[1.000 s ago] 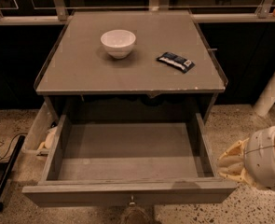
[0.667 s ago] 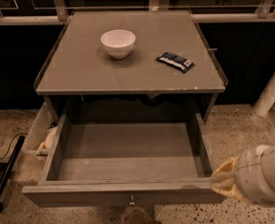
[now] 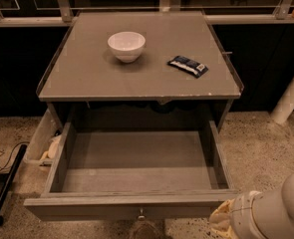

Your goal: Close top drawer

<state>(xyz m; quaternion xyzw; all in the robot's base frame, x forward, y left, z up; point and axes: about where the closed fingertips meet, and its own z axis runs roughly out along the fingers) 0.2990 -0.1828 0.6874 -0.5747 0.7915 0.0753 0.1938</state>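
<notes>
While the top drawer [image 3: 134,176] stands open, hand [image 3: 225,222] at its front corner, grip cannot be told

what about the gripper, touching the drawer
Cannot tell: the camera view shows the gripper at the drawer's front right corner, no plain gap or contact.

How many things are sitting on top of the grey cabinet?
2. A white bowl sits left of the middle, and a dark packet lies to its right. None look hidden. The robot's hand is by the right front corner of the open top drawer.
</notes>
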